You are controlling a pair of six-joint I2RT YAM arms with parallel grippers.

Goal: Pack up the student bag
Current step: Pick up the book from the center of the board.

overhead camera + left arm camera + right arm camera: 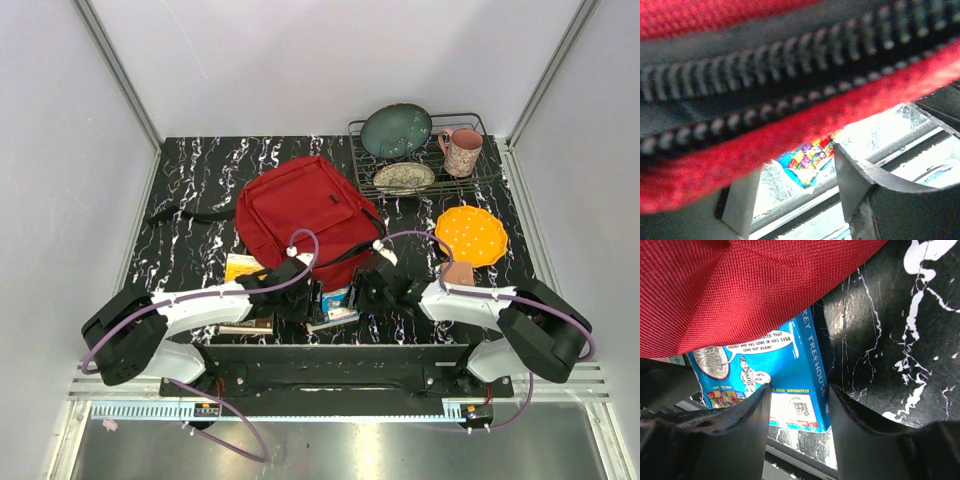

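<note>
At the near edge of the student bag [305,215], the left gripper [792,167] has its fingers spread, nothing between them. Two rows of zip teeth [790,75] cross just above, a dark gap between them. The right gripper [799,390], beside it, is likewise spread and empty. A blue paperback [790,370] lies partly under the bag's near edge. The bag lies flat mid-table [200,180]. Right of the bag sits an orange plate [471,235]. Beyond the bag's right corner, a wire rack [355,150] holds a teal bowl [396,130], a patterned plate [404,178] and a pink mug [461,152].
</note>
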